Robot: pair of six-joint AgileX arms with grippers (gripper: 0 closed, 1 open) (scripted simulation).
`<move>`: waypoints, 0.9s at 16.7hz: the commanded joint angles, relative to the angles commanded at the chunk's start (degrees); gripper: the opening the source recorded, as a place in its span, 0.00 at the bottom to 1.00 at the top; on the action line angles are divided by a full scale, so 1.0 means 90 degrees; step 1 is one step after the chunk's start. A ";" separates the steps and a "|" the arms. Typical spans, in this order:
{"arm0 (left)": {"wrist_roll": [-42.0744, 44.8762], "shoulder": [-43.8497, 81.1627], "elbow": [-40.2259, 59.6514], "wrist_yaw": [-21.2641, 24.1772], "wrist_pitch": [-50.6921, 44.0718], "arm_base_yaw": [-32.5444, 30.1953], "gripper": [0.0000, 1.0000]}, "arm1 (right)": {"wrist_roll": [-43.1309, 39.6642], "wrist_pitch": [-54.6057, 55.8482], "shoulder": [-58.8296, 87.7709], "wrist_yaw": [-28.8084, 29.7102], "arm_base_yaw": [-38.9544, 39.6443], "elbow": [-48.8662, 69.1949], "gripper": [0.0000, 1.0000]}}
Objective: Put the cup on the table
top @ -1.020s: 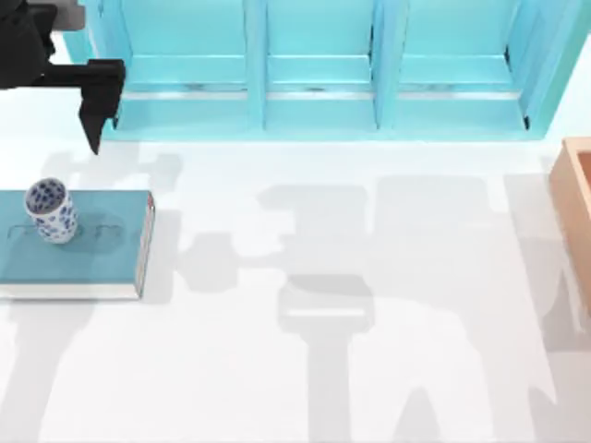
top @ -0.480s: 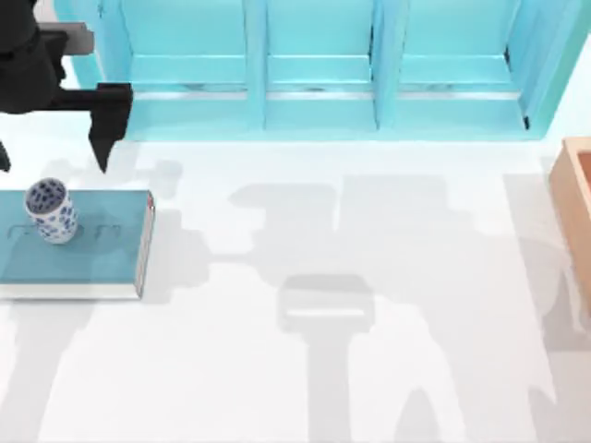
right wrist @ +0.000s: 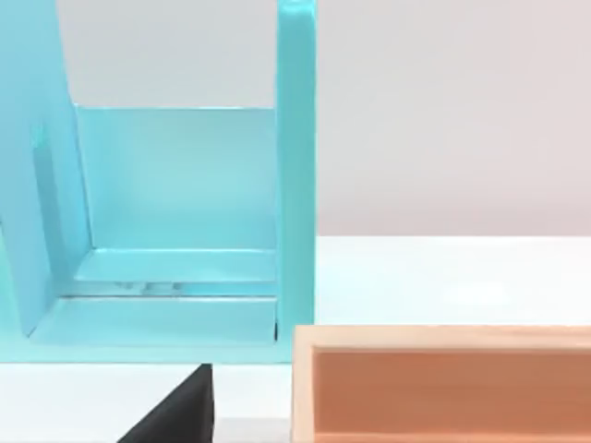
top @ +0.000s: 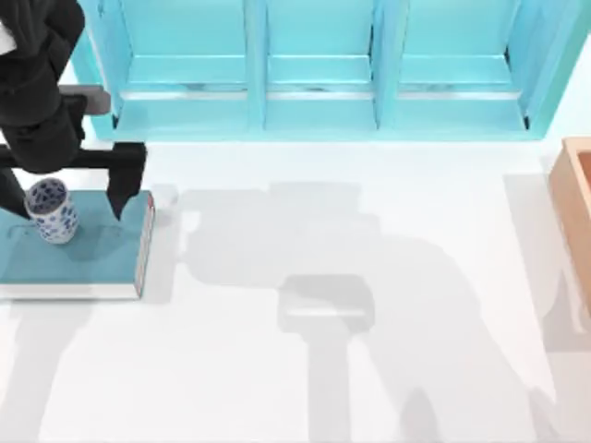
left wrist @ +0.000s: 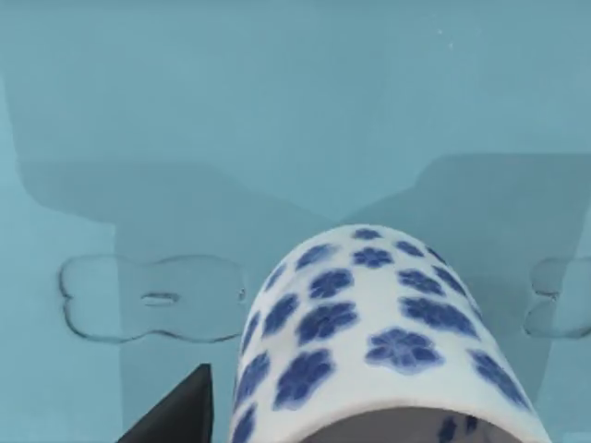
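Reaching down from above, left pincer (top: 63, 189) spread around the cup (top: 52, 209), on teal book (top: 88, 254).

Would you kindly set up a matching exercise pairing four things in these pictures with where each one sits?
Things:
1. cup
2. book
3. shelf unit
4. wooden box

Places:
A. along the table's far edge
B. at the table's right edge
C. upright on the book
D. flat on the table at its left side

Pairs: 1-C, 2-D, 3-A, 4-B. The left pincer is open around the cup.
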 joint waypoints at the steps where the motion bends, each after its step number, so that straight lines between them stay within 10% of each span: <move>1: 0.0000 0.0000 0.0000 0.0000 0.0000 0.0000 1.00 | 0.0000 0.0000 0.0000 0.0000 0.0000 0.0000 1.00; 3: 0.0000 0.0000 0.0000 0.0000 0.0000 0.0000 1.00 | 0.0000 0.0000 0.0000 0.0000 0.0000 0.0000 1.00; 15: 0.0000 0.0000 0.0000 0.0000 0.0000 0.0000 0.10 | 0.0000 0.0000 0.0000 0.0000 0.0000 0.0000 1.00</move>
